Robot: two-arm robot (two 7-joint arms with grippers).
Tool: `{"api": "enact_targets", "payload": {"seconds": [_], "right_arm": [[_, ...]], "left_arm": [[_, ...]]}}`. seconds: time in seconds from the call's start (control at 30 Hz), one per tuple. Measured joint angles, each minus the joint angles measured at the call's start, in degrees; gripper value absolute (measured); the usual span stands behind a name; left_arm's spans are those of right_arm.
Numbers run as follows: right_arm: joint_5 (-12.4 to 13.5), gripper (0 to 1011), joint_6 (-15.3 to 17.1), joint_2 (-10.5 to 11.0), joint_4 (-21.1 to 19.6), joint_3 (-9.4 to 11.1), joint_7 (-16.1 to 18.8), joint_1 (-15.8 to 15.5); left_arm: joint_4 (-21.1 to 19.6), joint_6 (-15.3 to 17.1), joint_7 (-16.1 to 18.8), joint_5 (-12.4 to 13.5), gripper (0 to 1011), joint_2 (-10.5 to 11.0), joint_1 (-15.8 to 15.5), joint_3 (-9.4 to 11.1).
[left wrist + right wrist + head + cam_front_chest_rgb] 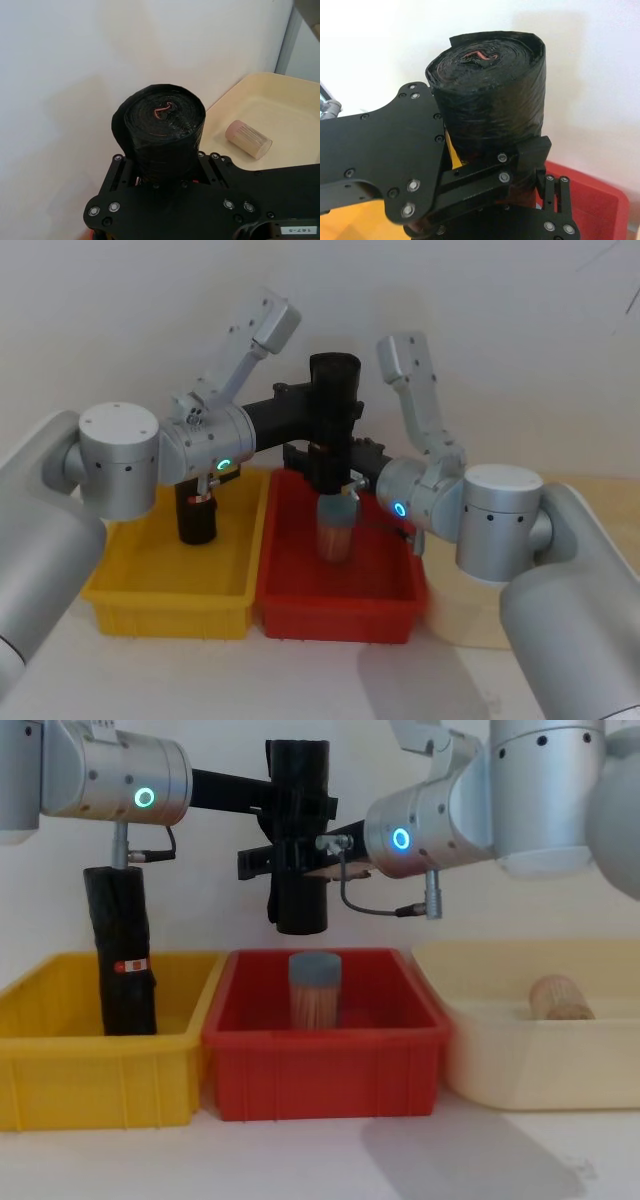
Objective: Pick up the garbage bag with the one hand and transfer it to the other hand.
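The garbage bag (333, 375) (299, 910), a tall black roll, hangs upright in the air above the red bin (340, 615) (320, 1070). My green-ringed left gripper (325, 410) (295, 800) comes in from the left and is shut on the roll's upper part. Just below it, my blue-ringed right gripper (325, 455) (295, 860) reaches in from the right and is open around the same roll. Both wrist views look at the roll's coiled top end (162, 125) (490, 100) from close up.
A second black roll (197, 515) (122, 950) with a red-and-white label stands in the yellow bin (170, 600) (100, 1070). A blue-lidded toothpick jar (337, 525) (315, 990) stands in the red bin under the held roll. A cream tray (540, 1060) (280, 95) on the right holds a pink-lidded toothpick jar lying on its side.
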Motion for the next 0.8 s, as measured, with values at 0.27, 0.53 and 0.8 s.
{"api": "enact_targets", "payload": {"seconds": [0.27, 0.53, 0.8], "right_arm": [[0.14, 945, -1.22, -0.67, 1.84, -0.02, -0.37, 0.93], [0.19, 749, -1.79, -1.01, 2.82, -0.02, -0.56, 1.43], [0.24, 562, -2.01, -1.13, 3.19, -0.04, -0.63, 1.61]], "left_arm": [[0.0, 0.0, 0.0, 0.0, 446, 0.01, 0.0, 0.0], [0.0, 0.0, 0.0, 0.0, 446, 0.0, 0.0, 0.0], [0.0, 0.0, 0.0, -0.01, 485, -0.01, 0.0, 0.0]]}}
